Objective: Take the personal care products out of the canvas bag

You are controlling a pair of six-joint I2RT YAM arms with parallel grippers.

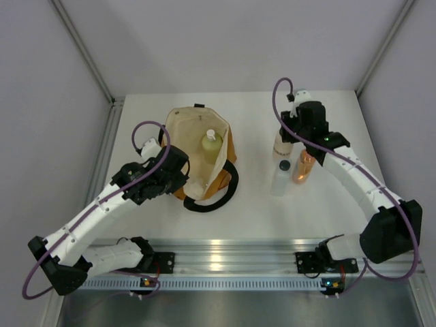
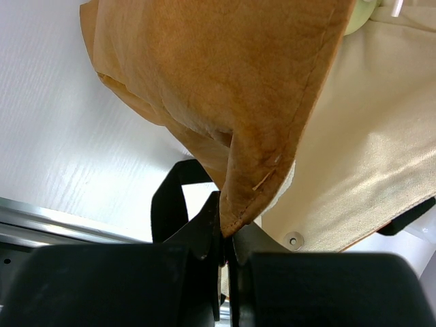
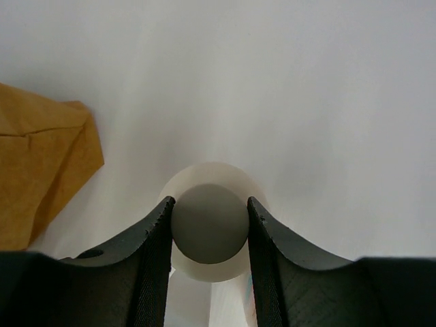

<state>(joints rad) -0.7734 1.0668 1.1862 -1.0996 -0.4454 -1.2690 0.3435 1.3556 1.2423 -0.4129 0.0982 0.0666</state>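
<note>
Starting at left pincer (image 2: 225,240): pressed together, pinching near tan corner of the cream-and-mustard-tan fabric canvas bag (image 2: 225,88). Just left of that pinch, black loop strap handle (image 2: 167,201). To the right, cream lining spread open. Further out, inside bag's open mouth and well beyond left pincer, pale green plastic bottle with white cap (image 1: 211,147), resting against lining, cap toward far side in top view. Also glimpsed at upper right edge of left wrist view.

Next, right pincer (image 3: 209,219): closed onto round cap of the beige squat bottle (image 3: 211,178), one finger touching each side of cap. Positioned right of bag and apart from it, over far-right part of the white surface (image 1: 340,204). Cannot tell whether base sits on surface or hangs just above. Just nearer than it, upright white bottle with dark cap (image 1: 281,181). Beside that on the right, orange bottle with pink cap (image 1: 303,170). Both out of bag, close to right pincer, gripped by neither pincer. Tan bag corner visible at left edge of right wrist view.
</note>
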